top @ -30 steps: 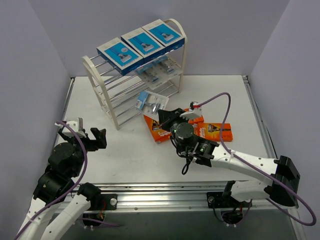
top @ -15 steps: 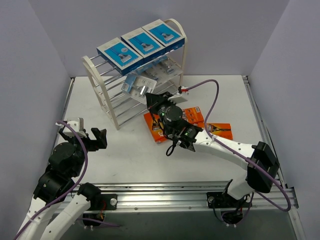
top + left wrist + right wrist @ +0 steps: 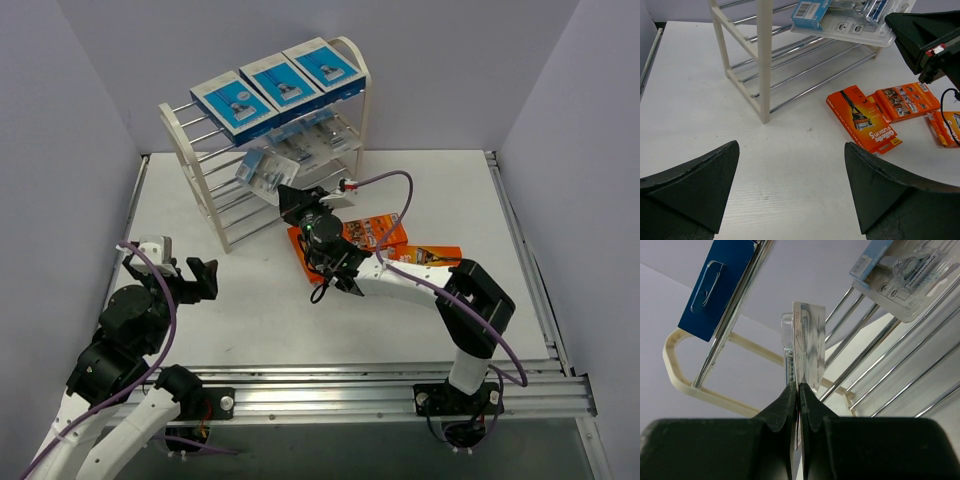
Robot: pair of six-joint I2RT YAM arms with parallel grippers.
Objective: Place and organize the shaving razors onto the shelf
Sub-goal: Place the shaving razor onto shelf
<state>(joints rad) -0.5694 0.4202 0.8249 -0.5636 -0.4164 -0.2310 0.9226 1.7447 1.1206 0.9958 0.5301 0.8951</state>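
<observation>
1. White tabletop (image 3: 250, 300), grey walls (image 3: 450, 70); the right gripper (image 3: 799, 390) pinches a clear blister pack (image 3: 807, 347) edge-on, jaws closed tight on its card.
2. Placement step, I judge: the shelf (image 3: 352, 50) rods sit just ahead of that hand; next, I level the pack and slide it in.
3. Left gripper (image 3: 790, 150) gapes wide, empty.

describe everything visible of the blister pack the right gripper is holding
The blister pack is a flat, clear plastic shell over a blue card with a barcode, and a razor shows inside. The right gripper is shut on one edge, holding it tilted at the front of the shelf, just below the top tier. Whether it touches the shelf is unclear.
</observation>
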